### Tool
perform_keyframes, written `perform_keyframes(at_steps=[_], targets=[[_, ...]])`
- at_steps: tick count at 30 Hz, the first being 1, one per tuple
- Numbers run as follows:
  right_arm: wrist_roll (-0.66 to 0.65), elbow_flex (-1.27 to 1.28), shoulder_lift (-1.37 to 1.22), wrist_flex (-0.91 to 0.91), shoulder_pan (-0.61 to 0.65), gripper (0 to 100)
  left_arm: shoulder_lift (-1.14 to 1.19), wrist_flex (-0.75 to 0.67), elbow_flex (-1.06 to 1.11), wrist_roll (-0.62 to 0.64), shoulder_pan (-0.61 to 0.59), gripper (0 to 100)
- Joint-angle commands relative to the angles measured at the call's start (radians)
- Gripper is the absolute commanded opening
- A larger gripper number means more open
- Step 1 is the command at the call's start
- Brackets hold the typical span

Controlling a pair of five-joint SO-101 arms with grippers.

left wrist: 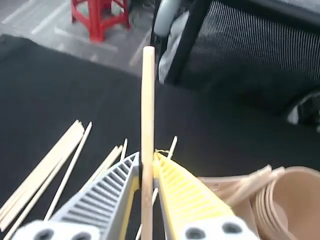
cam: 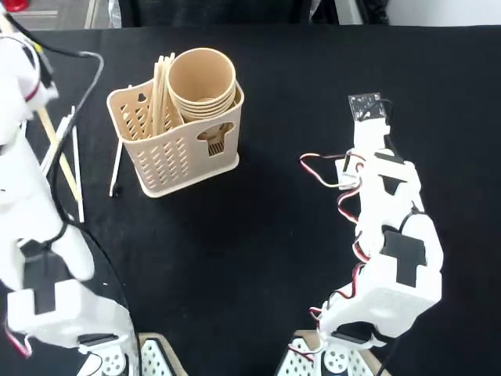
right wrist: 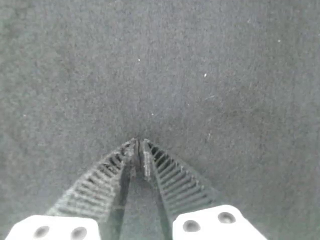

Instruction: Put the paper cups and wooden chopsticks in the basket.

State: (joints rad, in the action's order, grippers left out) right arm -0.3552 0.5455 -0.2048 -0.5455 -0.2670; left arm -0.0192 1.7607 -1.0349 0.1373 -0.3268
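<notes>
A beige basket (cam: pixel 182 153) stands on the black table with stacked paper cups (cam: pixel 202 78) and several wooden chopsticks (cam: pixel 162 88) inside it. More loose chopsticks (cam: pixel 76 168) lie on the table to its left. My left gripper (left wrist: pixel 147 161) is shut on one wooden chopstick (left wrist: pixel 147 100), which sticks out past the fingertips; the loose chopsticks (left wrist: pixel 45 170) and the cups (left wrist: pixel 292 200) lie beyond it. My right gripper (cam: pixel 368 106) is shut with nothing in it, over bare table to the right of the basket; its fingertips (right wrist: pixel 145 152) meet above the black cloth.
The left arm (cam: pixel 31 211) stands along the table's left edge and the right arm (cam: pixel 387 235) at the front right. Bare black table lies between the arms and in front of the basket. A red stool (left wrist: pixel 100 15) and a chair stand beyond the table.
</notes>
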Motion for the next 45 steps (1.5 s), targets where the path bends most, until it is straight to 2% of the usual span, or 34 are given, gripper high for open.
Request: perform_keyframes(at_steps=[1, 4, 8, 10, 13, 17, 22, 24, 31, 36, 45], targets=[[-0.009, 0.001, 0.059, 0.005, -0.002, 1.4, -0.161, -0.041, 0.305, 0.008, 0.042, 3], [-0.009, 0.001, 0.059, 0.005, -0.002, 1.4, -0.324, -0.192, 0.556, 0.002, 0.056, 3], [-0.009, 0.001, 0.059, 0.005, -0.002, 1.4, -0.615, -0.477, 0.92, 0.002, 0.07, 3], [-0.009, 0.001, 0.059, 0.005, -0.002, 1.4, -0.766, -0.669, 1.109, 0.002, 0.088, 3], [-0.009, 0.001, 0.059, 0.005, -0.002, 1.4, -0.941, -1.039, 1.385, -0.012, 0.119, 3], [-0.009, 0.001, 0.059, 0.005, -0.002, 1.4, -1.034, -1.458, 1.678, -0.029, 0.208, 3], [-0.009, 0.001, 0.059, 0.005, -0.002, 1.4, -0.999, -1.844, 1.847, -0.028, 0.305, 3], [-0.009, 0.001, 0.059, 0.005, -0.002, 1.4, -0.961, -1.893, 1.828, -0.026, 0.314, 3], [-0.009, 0.001, 0.059, 0.005, -0.002, 1.4, -0.778, -1.84, 1.698, -0.032, 0.305, 3], [-0.009, 0.001, 0.059, 0.005, -0.002, 1.4, -0.638, -1.918, 1.63, -0.025, 0.26, 3], [-0.009, -0.001, 0.059, 0.005, -0.002, 1.4, -0.539, -1.927, 1.59, -0.025, 0.26, 3]])
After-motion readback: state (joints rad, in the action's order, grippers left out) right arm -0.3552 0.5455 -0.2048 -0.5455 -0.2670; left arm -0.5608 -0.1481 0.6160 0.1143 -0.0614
